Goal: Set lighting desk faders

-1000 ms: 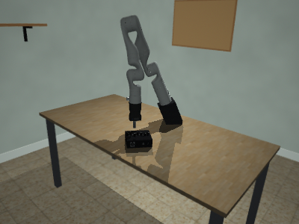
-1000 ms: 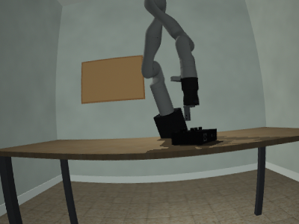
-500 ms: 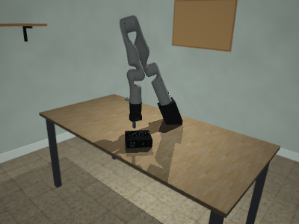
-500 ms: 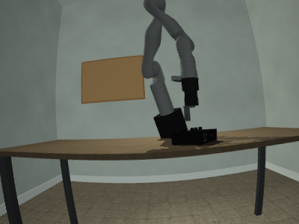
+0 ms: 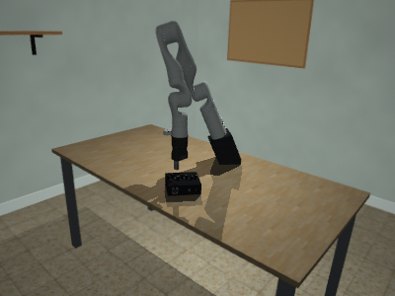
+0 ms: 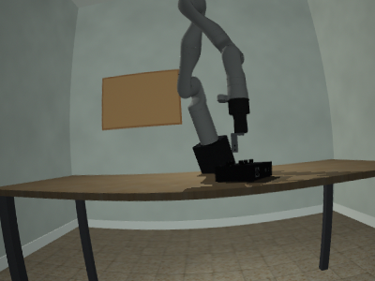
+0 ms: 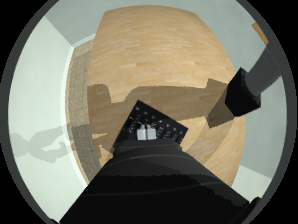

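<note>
- Fingers (image 6: pixel 235 146) pressed together, nothing between them; they point straight down and hang above the lighting desk (image 5: pixel 183 184), not touching it.
- Lighting desk sits flat on the tabletop (image 5: pixel 276 222), just in front of the arm's black base (image 5: pixel 225 146); exterior view shows it level, seemingly on its feet.
- Fader caps show as small bumps along the desk's top face; too small to read levels or tell channels 5 and 6 apart.
- Wrist view: desk (image 7: pixel 152 124) partly hidden behind the gripper body; two pale spots show on it, what they are I cannot tell.
- Step in hand, as I judge it: approach or alignment over a fader row, closed fingers used as a pushing tip; no contact yet.
- Progress unclear; cannot confirm either channel is at 8.
- Next move likely calls for a short descent beside the target cap, then a slow slide along the slot toward mark 8, staying off neighbouring caps.
- Risk: pushing too hard could shift or tip the desk, or overshoot the mark.
</note>
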Available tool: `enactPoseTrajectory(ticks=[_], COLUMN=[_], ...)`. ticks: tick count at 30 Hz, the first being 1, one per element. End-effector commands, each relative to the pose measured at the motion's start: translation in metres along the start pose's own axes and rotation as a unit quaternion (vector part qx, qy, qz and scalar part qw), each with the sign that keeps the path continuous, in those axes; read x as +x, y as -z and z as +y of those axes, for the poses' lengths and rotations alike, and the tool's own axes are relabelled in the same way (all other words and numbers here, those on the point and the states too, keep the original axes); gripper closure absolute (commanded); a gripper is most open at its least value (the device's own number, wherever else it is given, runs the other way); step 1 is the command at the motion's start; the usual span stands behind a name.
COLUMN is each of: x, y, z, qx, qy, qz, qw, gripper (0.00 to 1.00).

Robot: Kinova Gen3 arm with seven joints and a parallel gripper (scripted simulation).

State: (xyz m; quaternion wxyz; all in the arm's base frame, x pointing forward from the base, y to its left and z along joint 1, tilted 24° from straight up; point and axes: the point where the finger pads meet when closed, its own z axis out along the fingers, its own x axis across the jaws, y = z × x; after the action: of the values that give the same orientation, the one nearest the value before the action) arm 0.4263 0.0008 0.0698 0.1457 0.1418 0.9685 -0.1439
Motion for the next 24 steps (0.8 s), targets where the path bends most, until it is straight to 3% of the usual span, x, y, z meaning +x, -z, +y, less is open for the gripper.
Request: enactPoseTrajectory(ticks=[1, 3, 11, 18, 20, 24], x=[-0.003, -0.003, -0.007, -0.011, -0.011, -0.013], y=[0.0, 0.0, -0.002, -0.003, -0.003, -0.004], z=[-0.006, -0.006, -0.006, -0.003, -0.003, -0.001], qx=[0.004, 0.004, 0.004, 0.004, 0.004, 0.003], qy=[0.05, 0.05, 0.187, 0.317, 0.317, 0.392], qz=[0.005, 0.005, 0.009, 0.011, 0.011, 0.012], qw=[0.999, 0.999, 0.982, 0.948, 0.948, 0.92], gripper=[1.0, 1.0, 1.0, 1.0, 1.0, 1.0])
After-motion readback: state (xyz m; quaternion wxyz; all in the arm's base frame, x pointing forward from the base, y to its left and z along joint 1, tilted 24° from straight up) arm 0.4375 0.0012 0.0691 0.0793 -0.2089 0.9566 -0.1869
